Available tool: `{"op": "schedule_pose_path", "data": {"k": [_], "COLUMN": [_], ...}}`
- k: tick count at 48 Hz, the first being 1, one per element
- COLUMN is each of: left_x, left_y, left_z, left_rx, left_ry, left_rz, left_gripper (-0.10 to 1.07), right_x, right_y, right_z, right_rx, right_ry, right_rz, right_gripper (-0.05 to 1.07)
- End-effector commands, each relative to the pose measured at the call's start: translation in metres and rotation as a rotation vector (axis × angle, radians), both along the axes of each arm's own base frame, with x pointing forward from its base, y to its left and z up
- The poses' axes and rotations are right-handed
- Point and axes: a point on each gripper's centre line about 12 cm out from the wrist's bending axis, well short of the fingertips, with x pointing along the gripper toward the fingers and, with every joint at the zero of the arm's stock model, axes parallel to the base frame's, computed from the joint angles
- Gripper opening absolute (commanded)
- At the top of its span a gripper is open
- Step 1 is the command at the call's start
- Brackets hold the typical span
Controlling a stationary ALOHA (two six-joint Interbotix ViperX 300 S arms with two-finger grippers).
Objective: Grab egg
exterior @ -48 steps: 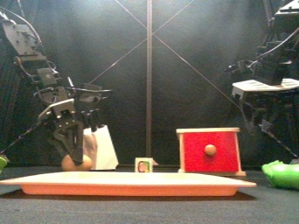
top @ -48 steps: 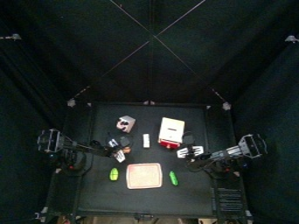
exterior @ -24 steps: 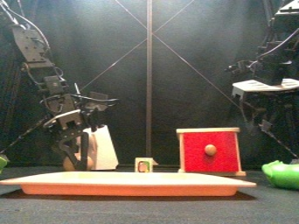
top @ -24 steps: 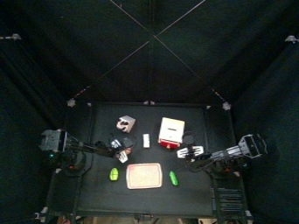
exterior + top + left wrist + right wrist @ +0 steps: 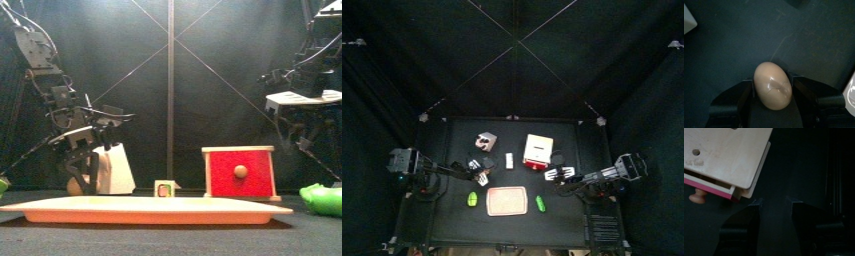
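Small smooth tan oval egg point(image 5: 773, 92) | clamped between left gripper point(image 5: 773, 95) jaws | right gripper point(image 5: 774, 210) jaws parted, holding nothing

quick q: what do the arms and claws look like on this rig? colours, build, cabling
Both arms are black, jointed segments with thin dark cables looping alongside, seen best in the front view. The left claw has two broad, rounded matte-black jaws. The right claw has the same black blocky jaws, and a pale plate sits on that arm's wrist housing. No readable markings or labels on either.
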Motion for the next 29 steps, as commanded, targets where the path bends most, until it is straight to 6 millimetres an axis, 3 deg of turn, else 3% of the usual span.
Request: {"op": "schedule_pose_path", "data": {"k": [1,12,29], "left_x": [0.007,0.011,0.013], "left_y": [-0.005,-0.014,-0.018], "left_z": [0.019,0.035,0.034], "left_rx": [0.001,-0.008,-0.014], "left_ry": [-0.053,-0.102,-0.099], "left_rz": [0.005,-0.007,-0.013], "left_gripper": [0.83,0.83,0.83], "right_x": [0.001,0.001,0.001], "right_y": [0.0,0.0,0.0], "right_z": [0.008,0.008,0.008], "right_rx": [0.002,0.002,0.002], "right_ry": [-0.03,-0.03,-0.03], "right_rz": [0.0,0.0,0.0], "right_gripper": [0.79,0.79,0.79]}}
